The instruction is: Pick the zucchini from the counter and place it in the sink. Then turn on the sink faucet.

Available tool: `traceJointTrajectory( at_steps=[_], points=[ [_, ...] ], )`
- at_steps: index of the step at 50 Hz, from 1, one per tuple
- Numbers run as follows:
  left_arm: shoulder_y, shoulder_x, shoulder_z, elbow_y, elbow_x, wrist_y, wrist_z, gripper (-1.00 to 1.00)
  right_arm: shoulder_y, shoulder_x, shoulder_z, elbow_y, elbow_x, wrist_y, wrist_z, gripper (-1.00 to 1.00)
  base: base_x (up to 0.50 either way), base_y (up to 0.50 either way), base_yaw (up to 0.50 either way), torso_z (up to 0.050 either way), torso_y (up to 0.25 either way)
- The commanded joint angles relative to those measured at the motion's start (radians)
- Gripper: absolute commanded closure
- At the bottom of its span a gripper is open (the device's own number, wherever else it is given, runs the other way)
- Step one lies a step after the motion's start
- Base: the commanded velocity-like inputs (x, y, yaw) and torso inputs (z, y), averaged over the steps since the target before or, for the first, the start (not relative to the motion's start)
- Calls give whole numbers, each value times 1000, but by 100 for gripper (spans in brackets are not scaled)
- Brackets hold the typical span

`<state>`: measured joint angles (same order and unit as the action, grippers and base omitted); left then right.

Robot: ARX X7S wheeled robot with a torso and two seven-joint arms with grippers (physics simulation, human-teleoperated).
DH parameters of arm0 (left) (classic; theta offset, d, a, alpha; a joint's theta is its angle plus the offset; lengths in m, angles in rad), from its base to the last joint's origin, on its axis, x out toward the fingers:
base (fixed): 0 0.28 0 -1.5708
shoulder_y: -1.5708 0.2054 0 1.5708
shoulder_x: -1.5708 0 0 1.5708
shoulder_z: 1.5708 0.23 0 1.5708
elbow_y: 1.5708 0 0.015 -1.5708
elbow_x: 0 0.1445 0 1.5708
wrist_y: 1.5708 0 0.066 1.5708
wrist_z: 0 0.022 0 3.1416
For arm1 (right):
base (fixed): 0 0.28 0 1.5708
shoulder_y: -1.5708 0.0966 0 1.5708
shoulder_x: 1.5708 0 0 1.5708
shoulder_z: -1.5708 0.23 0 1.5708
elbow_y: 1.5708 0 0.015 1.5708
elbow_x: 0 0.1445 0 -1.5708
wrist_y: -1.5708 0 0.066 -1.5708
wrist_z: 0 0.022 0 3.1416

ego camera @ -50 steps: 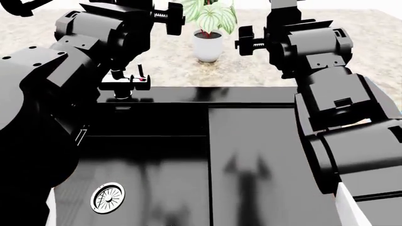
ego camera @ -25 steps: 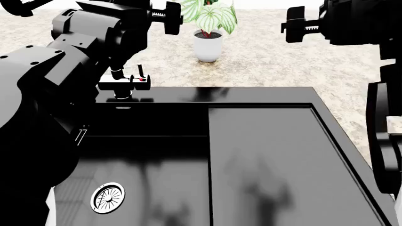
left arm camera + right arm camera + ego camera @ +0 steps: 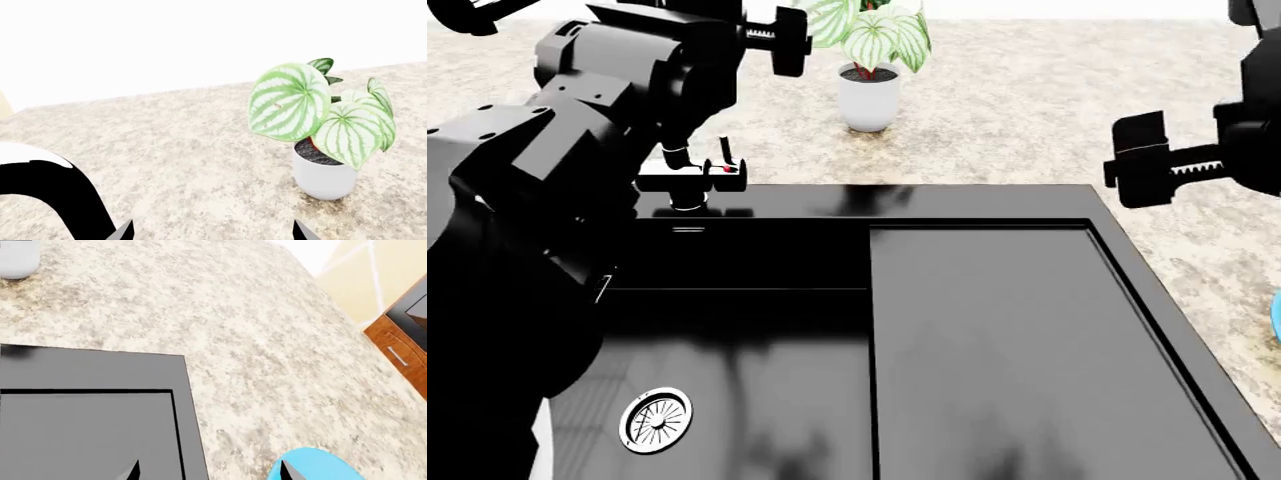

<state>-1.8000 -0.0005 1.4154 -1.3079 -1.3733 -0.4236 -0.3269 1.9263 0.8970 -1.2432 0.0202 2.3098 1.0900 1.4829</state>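
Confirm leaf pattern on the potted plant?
Pale green with dark green stripes on the potted plant, in a white pot; the left wrist view shows it best.

We see a white potted plant (image 3: pixel 869 70) with striped green leaves standing before a bright white backdrop, and reddish-brown wooden cabinets (image 3: pixel 399 342) against a pale yellow wall (image 3: pixel 363 275).

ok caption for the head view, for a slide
Left arm raised over the black sink, left gripper near the potted plant, right gripper out over the counter; no zucchini in view.
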Motion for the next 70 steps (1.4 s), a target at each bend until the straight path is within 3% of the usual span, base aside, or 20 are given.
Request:
traceJointTrajectory(
  at_steps=[1,11,22,41,70],
  points=[
    [20,0,-132,-1,130,-24,9,-100,252,207,-481,-197,276,-193,84,-100,0,0,0,0,0],
    [32,0,-265,-1,267,-50,17,-100,427,276,-619,-195,337,-200,86,-100,0,0,0,0,0],
    [50,0,-399,-1,404,-77,27,-100,430,247,-400,21,309,-77,88,-100,0,0,0,0,0],
    [55,0,-441,-1,446,-84,32,-100,430,352,-410,93,254,-21,88,-100,0,0,0,0,0],
    [77,0,-559,-1,561,-99,51,-100,387,420,-288,236,99,-60,52,-100,0,0,0,0,0]
  ],
)
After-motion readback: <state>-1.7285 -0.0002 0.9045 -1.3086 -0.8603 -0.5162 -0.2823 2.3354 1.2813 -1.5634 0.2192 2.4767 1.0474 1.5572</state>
